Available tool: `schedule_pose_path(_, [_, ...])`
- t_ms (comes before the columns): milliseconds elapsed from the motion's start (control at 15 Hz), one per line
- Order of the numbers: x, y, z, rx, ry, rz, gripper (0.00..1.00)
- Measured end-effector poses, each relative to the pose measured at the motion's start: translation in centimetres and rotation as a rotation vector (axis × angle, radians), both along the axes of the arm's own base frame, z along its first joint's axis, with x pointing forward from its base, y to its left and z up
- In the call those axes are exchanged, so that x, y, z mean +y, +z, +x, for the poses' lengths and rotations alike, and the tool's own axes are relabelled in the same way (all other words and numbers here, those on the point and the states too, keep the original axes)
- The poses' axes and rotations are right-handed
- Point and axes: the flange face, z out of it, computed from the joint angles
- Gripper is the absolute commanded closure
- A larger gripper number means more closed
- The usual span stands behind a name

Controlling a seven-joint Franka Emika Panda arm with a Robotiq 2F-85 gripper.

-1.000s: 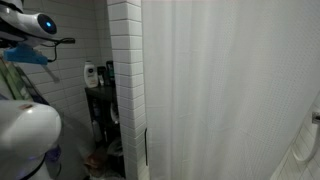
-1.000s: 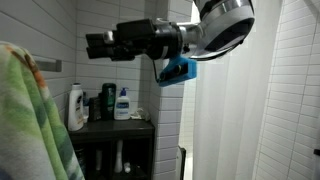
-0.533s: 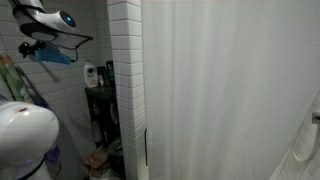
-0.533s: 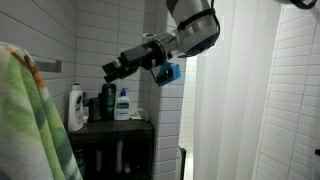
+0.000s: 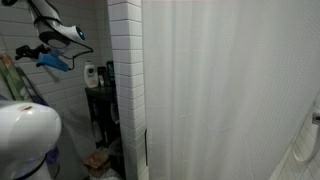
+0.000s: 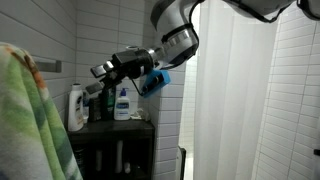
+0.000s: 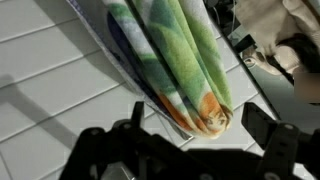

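A green, orange and white printed towel (image 7: 170, 55) hangs down against the white tiled wall. In the wrist view its upper end lies between the two black fingers (image 7: 258, 118) of my gripper (image 7: 197, 113), whose jaws stand wide open, not closed on the cloth. In both exterior views the gripper (image 6: 101, 71) (image 5: 24, 50) reaches out and tilts down from the arm towards the towel (image 6: 25, 120) (image 5: 9, 75) at the left edge. A blue part (image 6: 152, 82) sits on the wrist.
A dark shelf (image 6: 115, 126) in the tiled corner carries a white bottle (image 6: 75, 106), a pump bottle (image 6: 122, 104) and darker bottles. A white shower curtain (image 6: 240, 100) fills the right. A tiled partition (image 5: 124, 80) stands beside the shelf. A white rounded body (image 5: 25, 135) sits low left.
The arm has swung down and towards the towel, with the wrist dropping from high in both exterior views. The gripper now points at the hanging cloth.
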Motion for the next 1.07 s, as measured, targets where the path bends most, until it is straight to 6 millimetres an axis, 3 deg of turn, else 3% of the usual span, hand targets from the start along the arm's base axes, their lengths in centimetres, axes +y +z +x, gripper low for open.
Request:
schedule_pose_path(533, [2.8,-2.7,-3.2,0.139,-0.024,0.210,0.00])
schedule_pose_path(1067, [3.6,-5.6,-6.2,0.173,-0.046,0.267,0.00])
